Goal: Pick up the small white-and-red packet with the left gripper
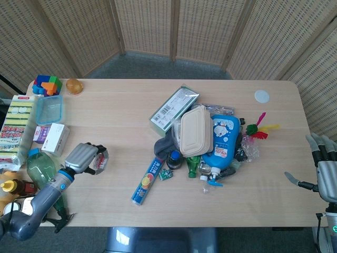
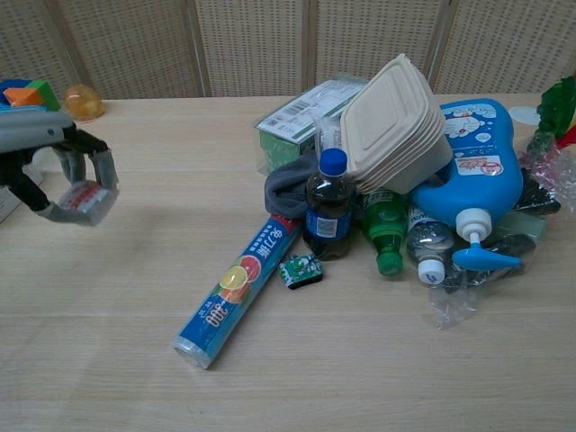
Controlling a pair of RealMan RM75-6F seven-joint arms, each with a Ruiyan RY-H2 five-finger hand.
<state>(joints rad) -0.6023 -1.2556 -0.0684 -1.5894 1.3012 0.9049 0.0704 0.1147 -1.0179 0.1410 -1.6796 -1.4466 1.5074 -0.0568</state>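
While the left hand [image 2: 56, 166] hangs above the bench [image 2: 135, 360], its fingers [image 2: 101, 166] are clamped around the packet [image 2: 79, 197], which sits inside their curl and clear of the wood; a soft shadow lies on the bench beneath and just right of them. The lift looks to be the step in hand, and the pick-up seems all but made. What comes next should call only for a steady hold, since the packet is small and light and could slip out of the fingers' lower side if they loosen.

From the chest view the packet is a flat, pale wrapper with red print on its face, tilted a little; the head view shows it plainly between the fingertips.

Far to the right, the right hand [image 1: 324, 176] rests with its fingers apart, holding nothing.
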